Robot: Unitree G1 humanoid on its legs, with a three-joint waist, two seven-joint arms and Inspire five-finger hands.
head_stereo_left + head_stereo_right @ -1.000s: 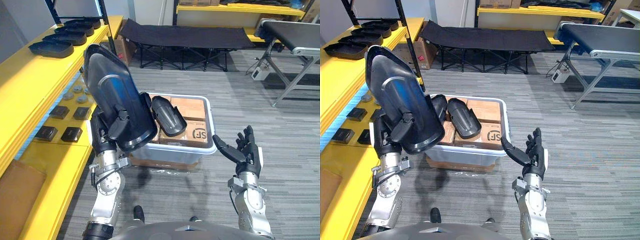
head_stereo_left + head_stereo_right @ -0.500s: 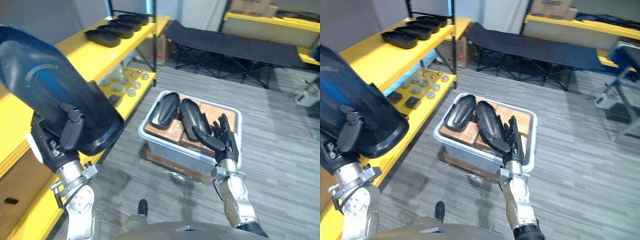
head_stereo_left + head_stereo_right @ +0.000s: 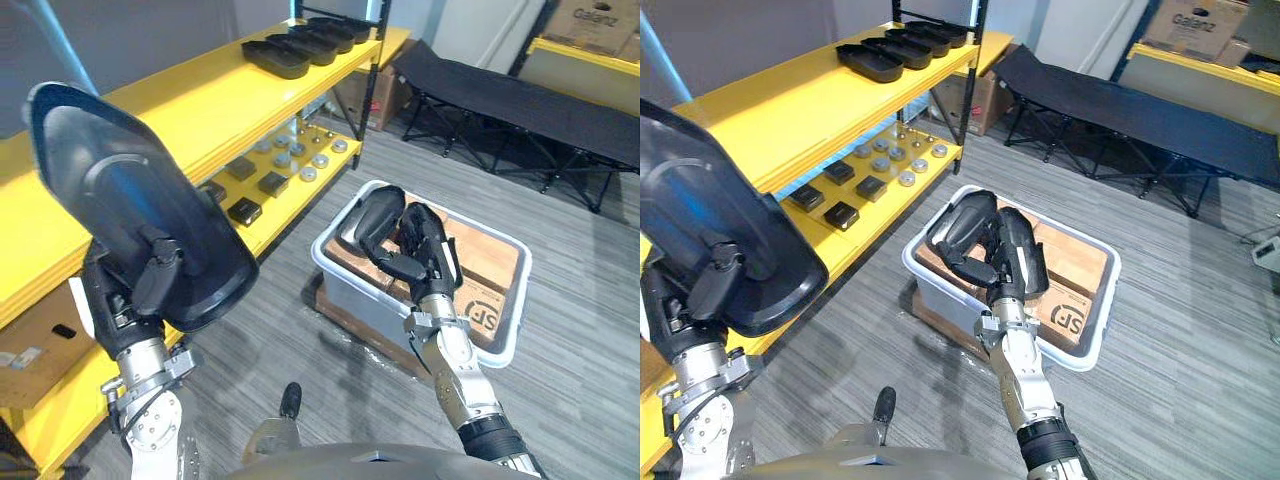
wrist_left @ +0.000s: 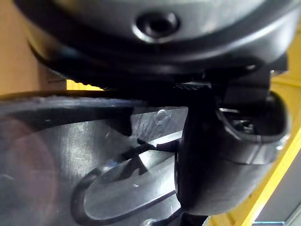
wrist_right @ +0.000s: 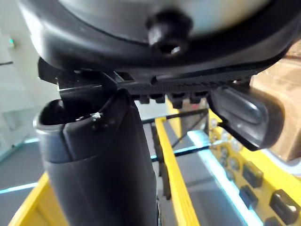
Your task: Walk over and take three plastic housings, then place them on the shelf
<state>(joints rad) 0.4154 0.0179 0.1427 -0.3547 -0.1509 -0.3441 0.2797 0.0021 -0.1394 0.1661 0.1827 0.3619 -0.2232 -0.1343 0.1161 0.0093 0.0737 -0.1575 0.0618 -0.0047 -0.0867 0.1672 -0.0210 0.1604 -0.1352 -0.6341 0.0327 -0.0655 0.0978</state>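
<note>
At the left of the frame, your left hand [image 3: 118,312] grips one black plastic housing [image 3: 130,195], thumb clamped on its face. Its long axis stands steeply from lower right to upper left. Just beyond it runs the yellow shelf [image 3: 170,95], where a row of housings [image 3: 285,58] lies at the far end, top centre. Your right hand [image 3: 432,272] hovers empty, fingers straight, before the white-rimmed bin [image 3: 335,272], where two more housings [image 3: 372,215] lie on cardboard boxes [image 3: 490,265]. The shelf lies behind the held housing, and your left arm is the nearer, so the placing likely falls to it.
</note>
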